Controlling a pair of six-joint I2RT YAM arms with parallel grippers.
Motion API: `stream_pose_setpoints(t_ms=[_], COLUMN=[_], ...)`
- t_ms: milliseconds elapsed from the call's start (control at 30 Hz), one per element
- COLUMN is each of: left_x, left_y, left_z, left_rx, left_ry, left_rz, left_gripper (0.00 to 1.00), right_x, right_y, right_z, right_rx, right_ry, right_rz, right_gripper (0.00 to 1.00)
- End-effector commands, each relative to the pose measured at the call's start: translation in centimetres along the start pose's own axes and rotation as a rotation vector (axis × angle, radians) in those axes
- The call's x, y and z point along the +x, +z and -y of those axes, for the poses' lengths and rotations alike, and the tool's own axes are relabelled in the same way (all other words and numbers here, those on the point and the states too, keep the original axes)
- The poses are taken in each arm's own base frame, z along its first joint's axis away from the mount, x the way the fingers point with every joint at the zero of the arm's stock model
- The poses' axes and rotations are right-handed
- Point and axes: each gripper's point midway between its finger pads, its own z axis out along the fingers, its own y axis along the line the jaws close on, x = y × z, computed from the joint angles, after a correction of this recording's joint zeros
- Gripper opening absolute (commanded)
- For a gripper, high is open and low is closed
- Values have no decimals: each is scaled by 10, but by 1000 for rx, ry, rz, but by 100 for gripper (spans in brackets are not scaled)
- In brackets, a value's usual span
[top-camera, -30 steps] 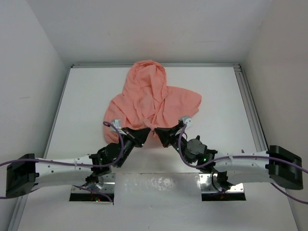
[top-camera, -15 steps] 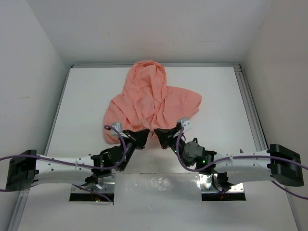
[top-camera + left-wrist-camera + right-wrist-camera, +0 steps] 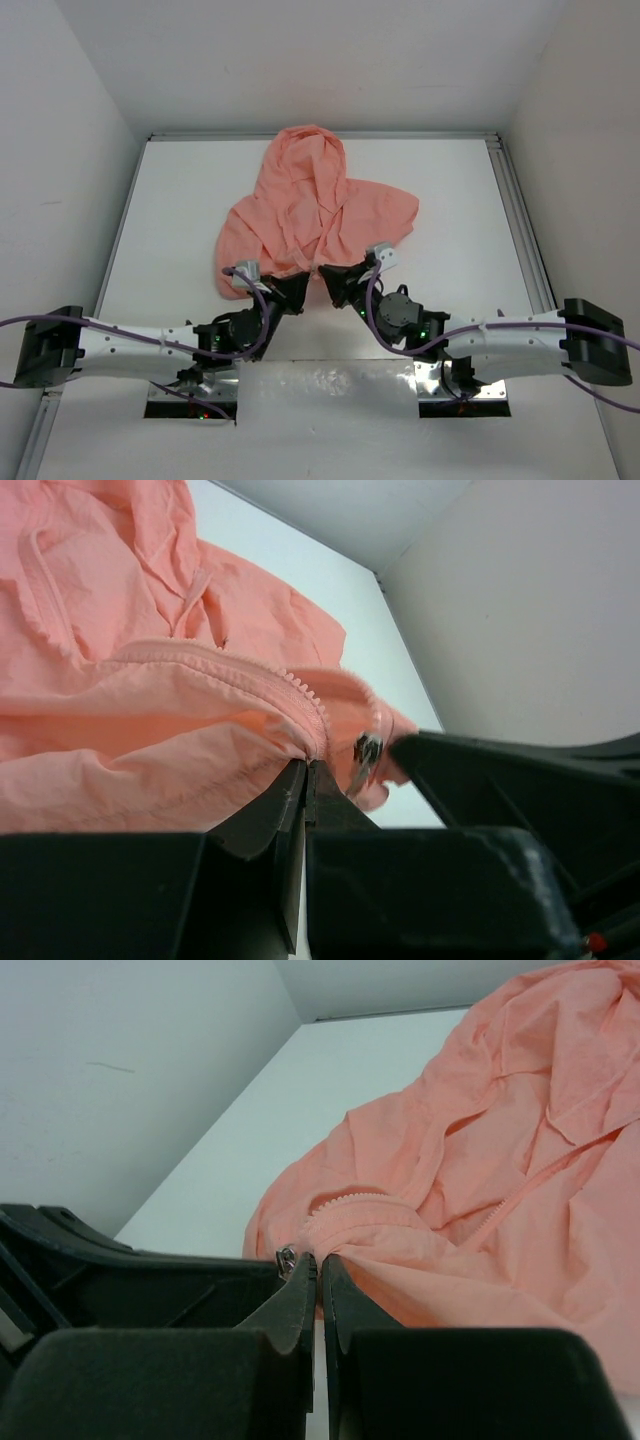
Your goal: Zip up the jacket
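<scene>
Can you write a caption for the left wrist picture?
The left gripper, jaws shut, pinches the pink jacket by its zipper.

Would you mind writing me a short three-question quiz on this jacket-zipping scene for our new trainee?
1. True or false: the jacket lies with its hood toward the far wall.
2. The left gripper is: A) open; B) shut on the jacket's zipper edge; C) out of view.
3. Fill in: the silver zipper pull hangs ___ the left gripper and the right gripper.

Key: 1 true; 2 B; 3 between.
</scene>
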Motion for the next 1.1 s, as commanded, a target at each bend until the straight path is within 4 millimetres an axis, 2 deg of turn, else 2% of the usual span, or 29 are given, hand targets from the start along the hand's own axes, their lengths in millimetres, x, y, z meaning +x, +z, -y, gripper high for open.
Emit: stream_pose_setpoints(t_ms=[0, 100, 233, 600, 1067], left_x=[-23, -35, -29, -25, -20], left_y=[0, -4, -3, -5, -5], left_z=[11, 9, 11, 21, 25], left_rx=[3, 31, 57, 116, 139], left_ry=[-31, -38, -25, -15, -6], left_rz=[74, 119, 104, 85, 69], left_gripper=[0, 0, 0, 0, 0], right_x=[-15, -10, -11, -5, -5], right_y=[-3, -9, -9, -9, -9], right_z=[-11, -7, -12, -1, -5], right_rx=[-13, -14, -30, 32, 4], right_ry=[61, 97, 114, 88, 72], right_rz=[26, 4, 1, -15, -22], right_gripper=[0, 0, 0, 0, 0])
